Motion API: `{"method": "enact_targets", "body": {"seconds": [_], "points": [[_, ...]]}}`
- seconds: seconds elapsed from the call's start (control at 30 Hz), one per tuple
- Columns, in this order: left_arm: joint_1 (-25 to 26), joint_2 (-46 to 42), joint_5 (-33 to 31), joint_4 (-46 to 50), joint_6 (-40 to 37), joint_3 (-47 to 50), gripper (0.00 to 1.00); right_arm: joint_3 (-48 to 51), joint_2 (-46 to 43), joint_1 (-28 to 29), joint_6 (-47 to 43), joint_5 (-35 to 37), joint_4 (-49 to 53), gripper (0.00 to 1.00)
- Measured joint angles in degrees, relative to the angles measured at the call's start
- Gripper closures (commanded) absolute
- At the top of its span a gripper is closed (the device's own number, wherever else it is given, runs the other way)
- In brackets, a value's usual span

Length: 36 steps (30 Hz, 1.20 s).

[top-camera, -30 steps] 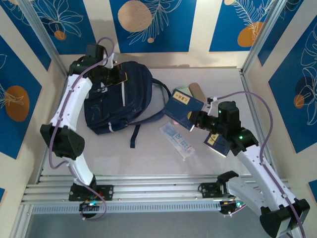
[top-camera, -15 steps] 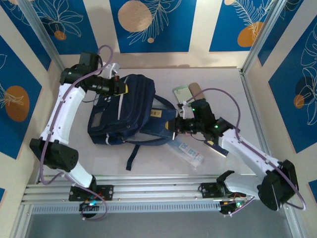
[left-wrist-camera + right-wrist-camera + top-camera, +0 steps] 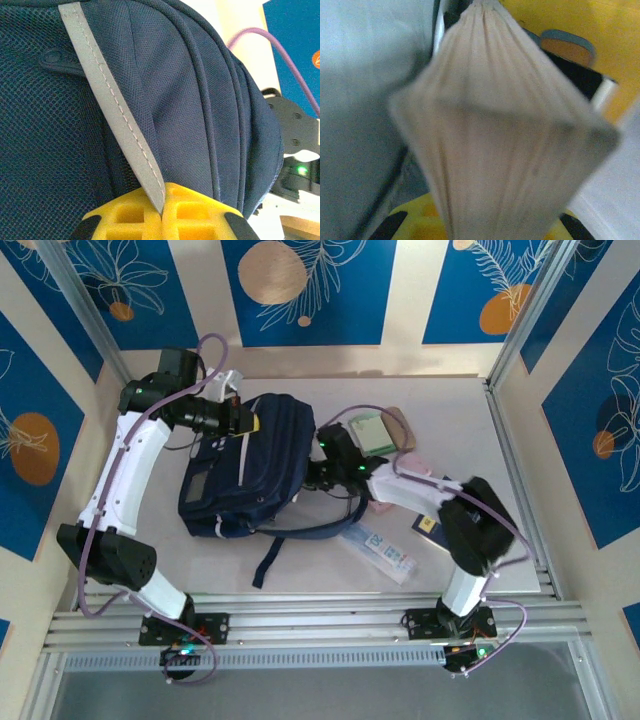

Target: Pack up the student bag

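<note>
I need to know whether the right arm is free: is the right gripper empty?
No, the right gripper is shut on a book, its pale page edges fanning out from between the jaws.

Scanning for print: nothing legible anywhere. Blue markings on the clear packet (image 3: 385,552), lower centre of the overhead view: too small to make out. Yellow label on the dark booklet (image 3: 428,523), just right of it: a blur. Green box (image 3: 368,430), upper centre: face too small to read. Up close, grey stripe (image 3: 120,120) on the student bag (image 3: 200,100) and page edges of the book (image 3: 505,140): bare of lettering.
</note>
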<state>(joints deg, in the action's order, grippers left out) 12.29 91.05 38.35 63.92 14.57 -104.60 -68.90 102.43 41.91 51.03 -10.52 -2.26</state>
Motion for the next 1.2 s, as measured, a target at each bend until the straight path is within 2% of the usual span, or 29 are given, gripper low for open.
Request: {"method": "enact_targets", "body": {"seconds": [0.03, 0.17, 0.3, 0.37, 0.63, 0.8, 0.9, 1.03, 1.2], "points": [[0.0, 0.0, 0.0, -0.04, 0.0, 0.09, 1.0, -2.69, 2.67, 0.61, 1.01, 0.09, -0.26, 0.84], [0.0, 0.0, -0.07, -0.35, 0.0, 0.09, 1.0, -15.15, 14.71, 3.28, 4.79, 1.38, -0.04, 0.45], [-0.2, 0.02, -0.59, -0.39, 0.0, 0.09, 1.0, -18.91, 18.75, 4.59, 5.88, 3.89, 2.51, 0.17], [-0.46, 0.02, -0.85, -0.39, -0.02, 0.11, 1.0, -17.81, 17.42, 4.79, 5.4, 4.87, 1.97, 0.09], [-2.12, -0.02, -2.14, -0.83, -0.17, 0.61, 1.0, -10.34, 5.49, 2.82, -2.69, 5.84, 5.99, 0.06], [-3.04, -0.15, -3.02, -2.91, -0.11, 3.04, 1.0, -9.14, -1.01, 2.1, -8.37, 6.8, 10.64, 0.08], [-3.39, -0.5, -5.92, -3.28, -0.13, 3.32, 1.0, -7.04, -4.72, 1.33, -9.33, 9.16, 14.16, 0.1], [-4.13, -2.19, -11.41, -4.39, 0.17, 5.4, 1.0, -1.29, -10.86, -3.13, -8.63, 12.13, 18.93, 0.1], [-6.27, -4.11, -17.94, -7.5, 1.88, 9.84, 1.0, 1.6, -18.05, -10.29, -7.13, 22.25, 30.42, 0.06]]}}
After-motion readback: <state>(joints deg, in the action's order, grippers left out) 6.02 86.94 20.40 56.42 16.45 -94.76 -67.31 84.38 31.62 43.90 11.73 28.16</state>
